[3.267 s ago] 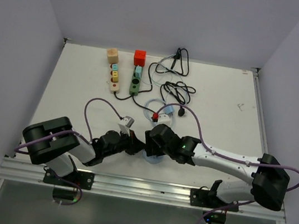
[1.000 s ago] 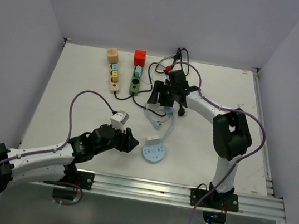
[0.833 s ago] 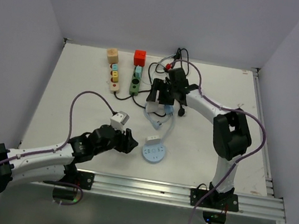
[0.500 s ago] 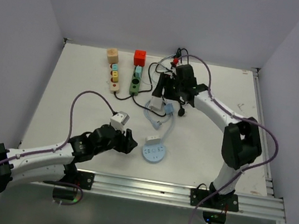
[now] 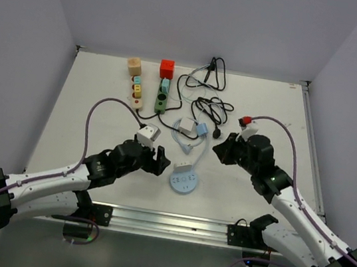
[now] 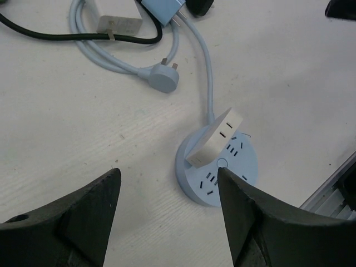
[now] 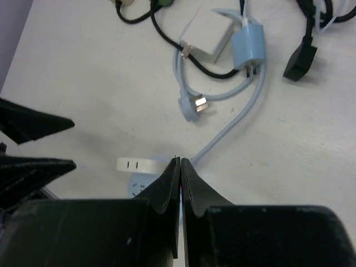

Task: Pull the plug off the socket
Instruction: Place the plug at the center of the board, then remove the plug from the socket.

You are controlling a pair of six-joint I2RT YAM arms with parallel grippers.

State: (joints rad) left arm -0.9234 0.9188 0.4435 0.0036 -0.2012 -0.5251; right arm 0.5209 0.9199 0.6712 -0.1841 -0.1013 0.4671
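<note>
From high behind me, the top camera overlooks the whole table (image 5: 104,89). My wrist cameras look down near the round blue socket (image 5: 183,185) from opposite sides; all views share it.

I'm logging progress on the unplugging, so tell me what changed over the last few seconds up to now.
The right pincer pulled back from the far cables toward its own side and closed on nothing. The left pincer lifted away from the round socket and stands open. The white plug still sits in the socket, which has not moved.
</note>
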